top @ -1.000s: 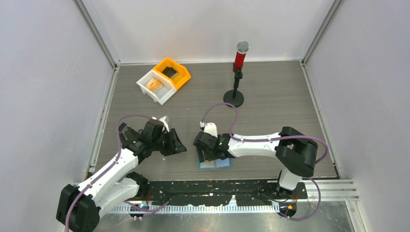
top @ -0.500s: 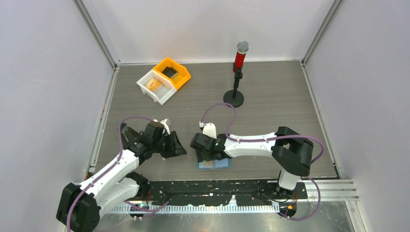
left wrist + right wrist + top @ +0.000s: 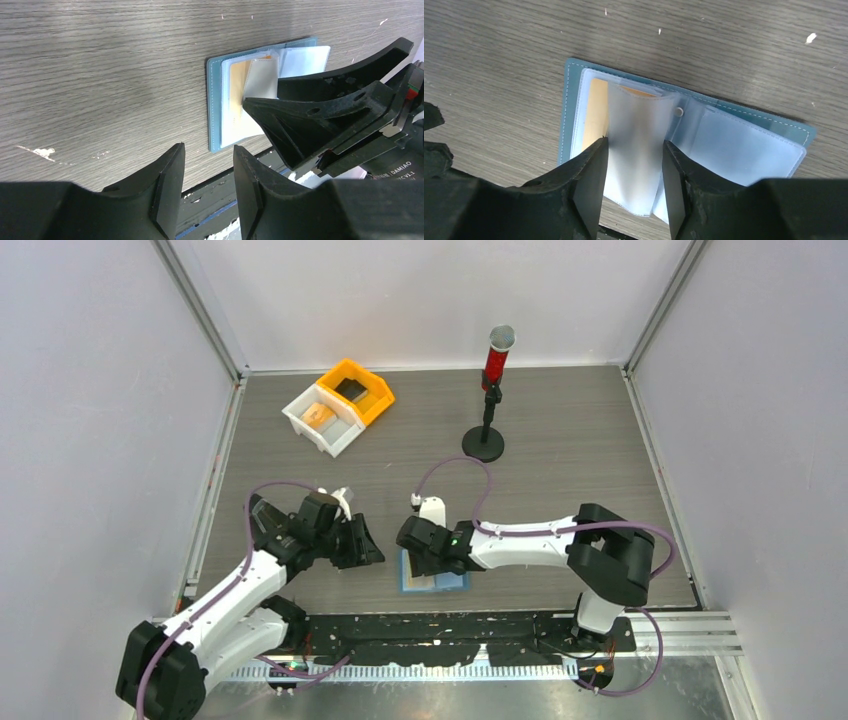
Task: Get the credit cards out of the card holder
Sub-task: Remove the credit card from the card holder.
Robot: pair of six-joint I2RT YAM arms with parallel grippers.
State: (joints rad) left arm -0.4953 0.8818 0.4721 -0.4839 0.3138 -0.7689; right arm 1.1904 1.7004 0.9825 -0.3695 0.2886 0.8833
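The right arm reaches from its base low across the table [image 3: 560, 440], elbow out, with its wrist turned down over the wallet [image 3: 452, 580]. The right gripper [image 3: 635, 150] stands about half open, one finger on each side of a clear plastic flap [image 3: 639, 120] that rises from the wallet's middle. The flap fills the gap between the jaws, but whether they press on it cannot be told.

The left arm is bent, its forearm angled toward the wallet. The left gripper [image 3: 209, 150] hangs just left of the wallet, apart from it, with its jaws a narrow gap apart and nothing between them.

The wallet lies flat and open, light blue with pale stitching and see-through pockets inside. An orange card [image 3: 597, 112] sits in the pocket to the left of the flap, partly covered by it. The pocket on the flap's other side looks pale and clear.
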